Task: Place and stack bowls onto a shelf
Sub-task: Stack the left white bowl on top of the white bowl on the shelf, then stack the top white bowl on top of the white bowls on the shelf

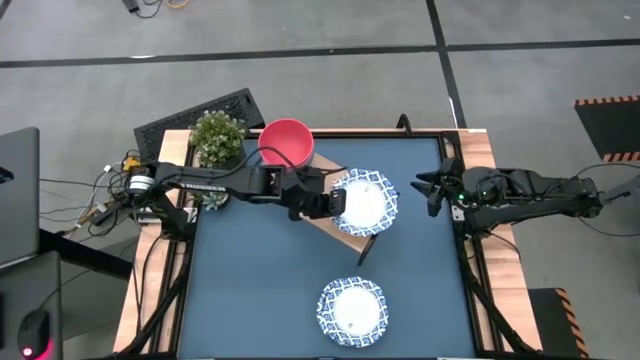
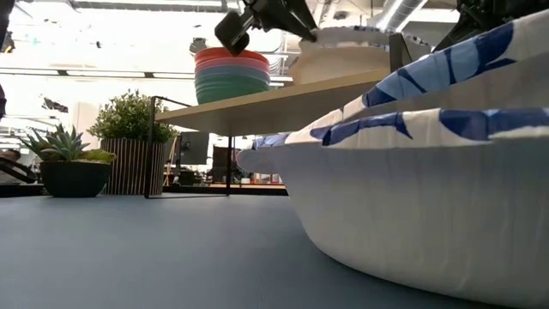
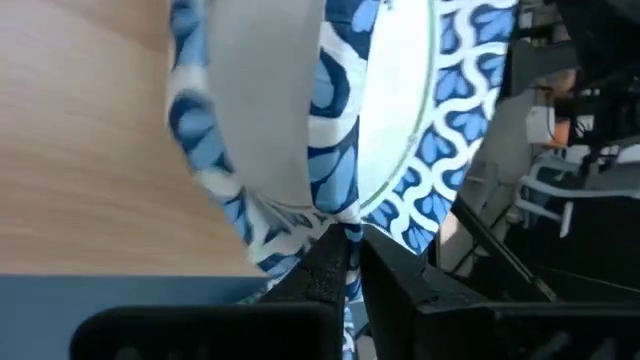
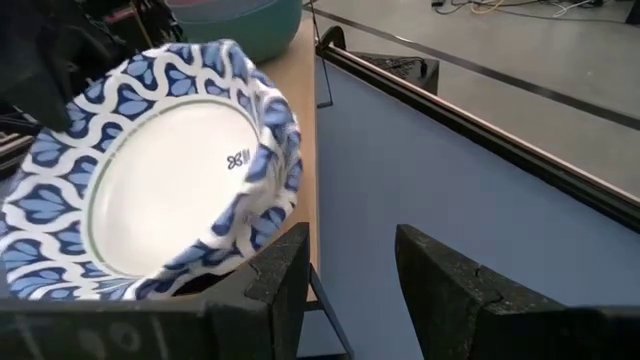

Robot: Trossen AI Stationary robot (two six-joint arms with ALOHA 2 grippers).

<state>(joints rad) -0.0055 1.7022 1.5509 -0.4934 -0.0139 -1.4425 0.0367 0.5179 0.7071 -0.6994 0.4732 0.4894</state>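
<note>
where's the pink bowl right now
In the high view the pink bowl sits at the shelf's far left end, beside the potted plant, stacked on the green bowl.

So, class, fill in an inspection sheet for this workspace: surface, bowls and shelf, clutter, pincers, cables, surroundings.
Surface: blue table, one patterned bowl on it.
Job's things: pink bowl stacked on a green bowl at one end of the shelf; second patterned bowl on the shelf.
Clutter: two potted plants by the shelf.
Grippers: left pincer shut on the shelf bowl's rim; right pincer open, at the table's edge.
Cables: bundle left of the table.
Surroundings: grey floor, laptop at left.
</note>
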